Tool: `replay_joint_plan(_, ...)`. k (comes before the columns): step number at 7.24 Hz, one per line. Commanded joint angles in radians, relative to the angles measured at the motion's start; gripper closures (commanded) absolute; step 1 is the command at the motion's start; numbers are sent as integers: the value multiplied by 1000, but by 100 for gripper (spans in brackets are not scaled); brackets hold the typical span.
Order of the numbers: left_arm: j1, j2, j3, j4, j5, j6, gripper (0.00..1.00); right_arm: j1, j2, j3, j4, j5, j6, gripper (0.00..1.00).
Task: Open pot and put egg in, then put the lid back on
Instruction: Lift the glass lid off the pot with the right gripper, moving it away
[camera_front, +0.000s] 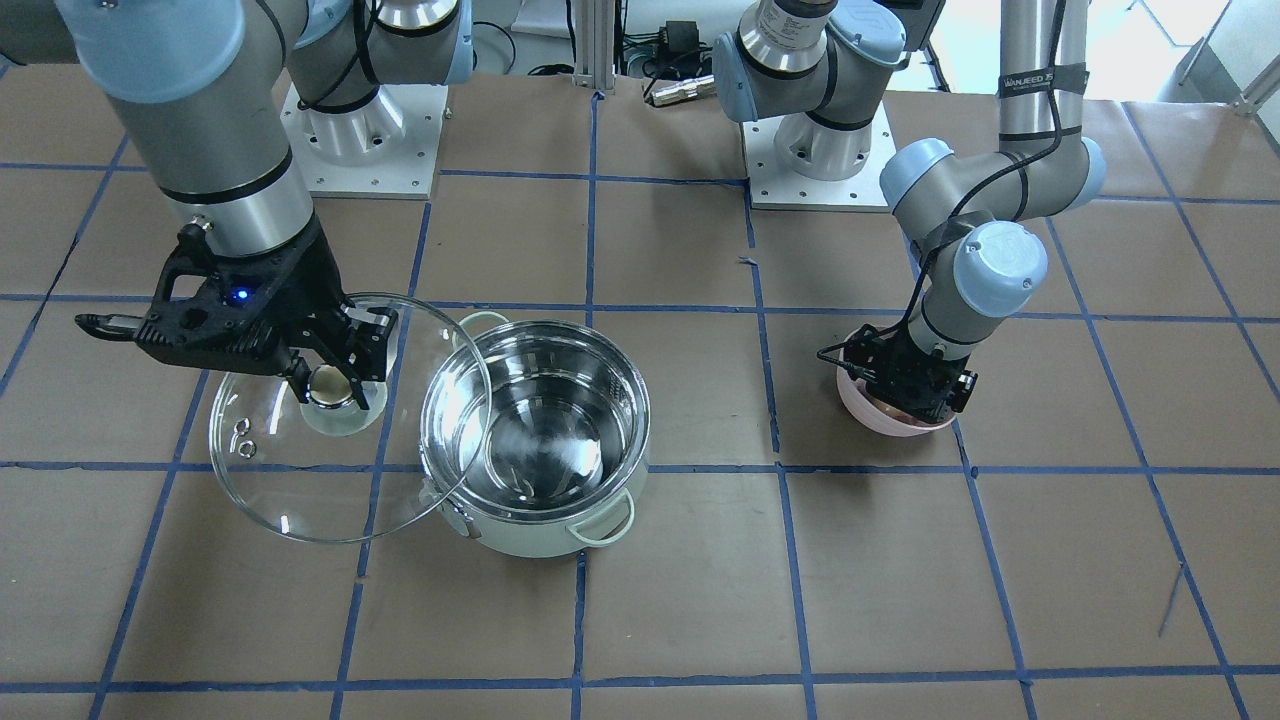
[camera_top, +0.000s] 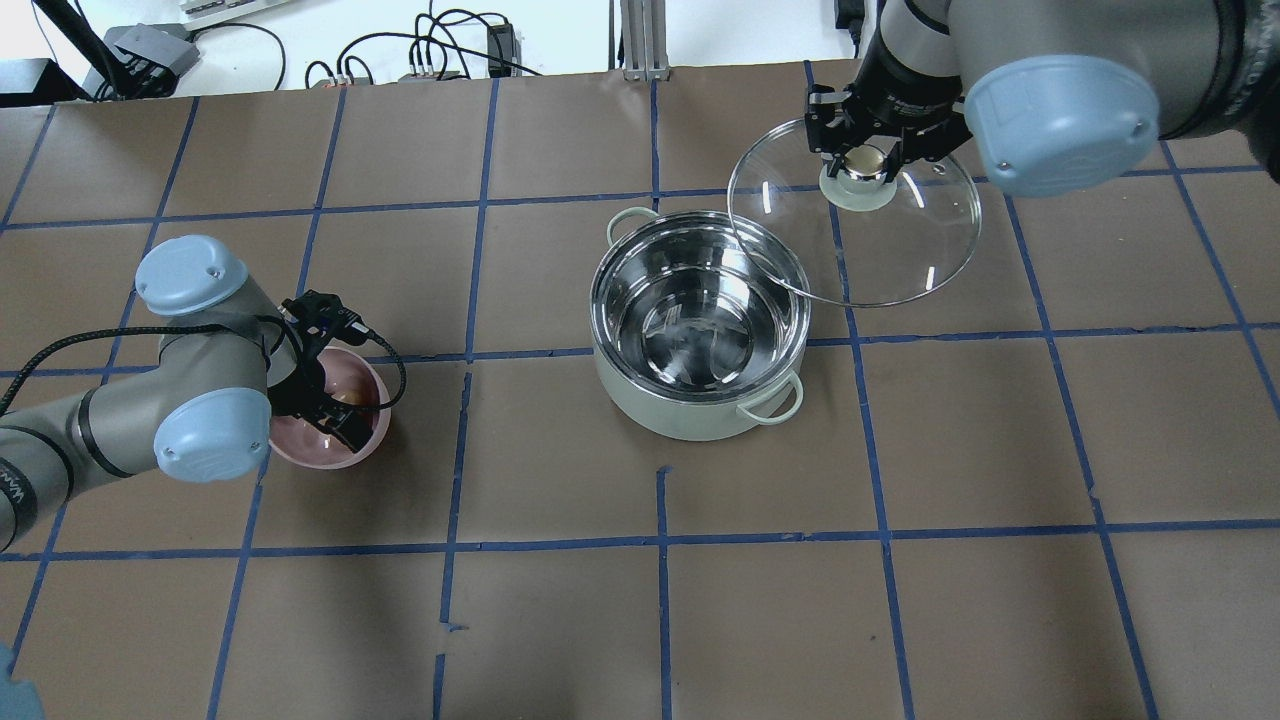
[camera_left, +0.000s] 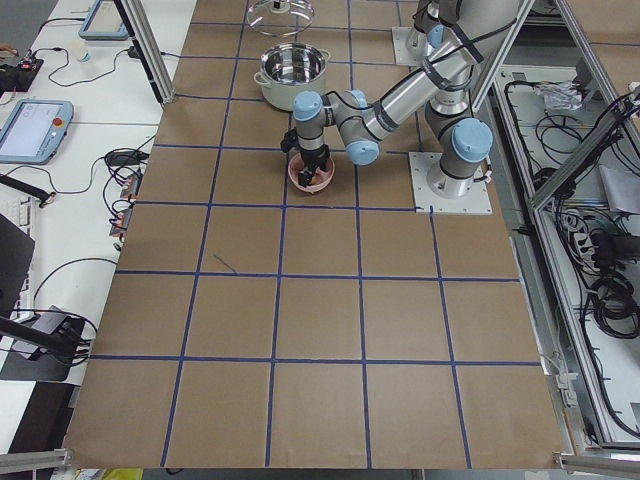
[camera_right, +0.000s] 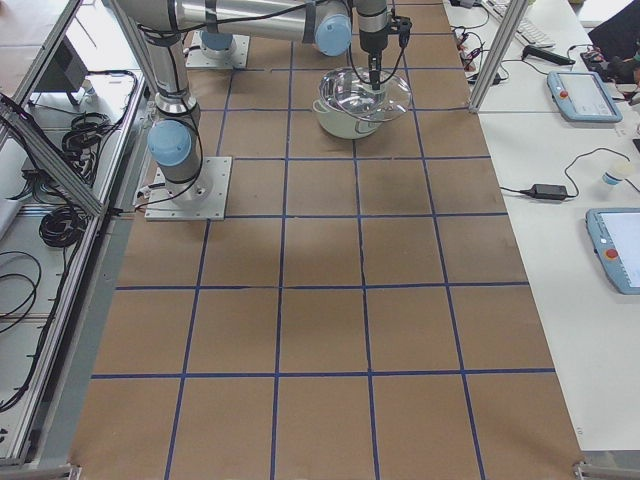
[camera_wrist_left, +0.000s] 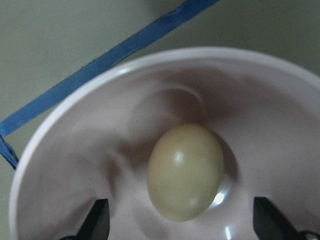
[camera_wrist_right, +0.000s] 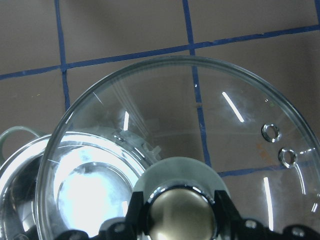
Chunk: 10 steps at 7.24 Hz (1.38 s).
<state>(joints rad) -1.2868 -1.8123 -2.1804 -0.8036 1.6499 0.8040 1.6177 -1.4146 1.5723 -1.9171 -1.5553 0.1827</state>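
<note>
The mint-green pot (camera_front: 560, 430) stands uncovered and empty at mid-table; it also shows in the overhead view (camera_top: 690, 420). My right gripper (camera_top: 862, 160) is shut on the golden knob (camera_wrist_right: 180, 215) of the glass lid (camera_top: 900, 250). It holds the lid (camera_front: 290, 480) raised beside the pot, with its edge overlapping the pot's rim. My left gripper (camera_wrist_left: 182, 222) is open and lowered into the pink bowl (camera_wrist_left: 75, 125). One fingertip (camera_wrist_left: 95, 222) is on each side of the tan egg (camera_wrist_left: 185, 170), which lies on the bowl's bottom, untouched.
The pink bowl (camera_top: 330, 462) sits about one grid square to the pot's left in the overhead view. The brown table (camera_top: 660, 600) carries blue tape grid lines. Both arm bases (camera_front: 815, 150) stand at the robot's edge of the table.
</note>
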Motion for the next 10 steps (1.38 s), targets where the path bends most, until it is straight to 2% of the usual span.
replay_joint_plan(1, 0, -5, 2, 1, -5, -3, 1, -36, -4, 6, 20, -9, -26, 66)
replay_joint_plan(6, -6, -5, 18, 0, -9, -22, 1, -96, -21, 9, 61, 0, -92, 65)
replay_joint_plan(8, -11, 1, 18, 3, -74, -77, 1, -107, -21, 9, 63, 0, -115, 65)
replay_joint_plan(10, -13, 5, 18, 7, -78, -78, 1, -117, -20, 18, 61, -2, -149, 65)
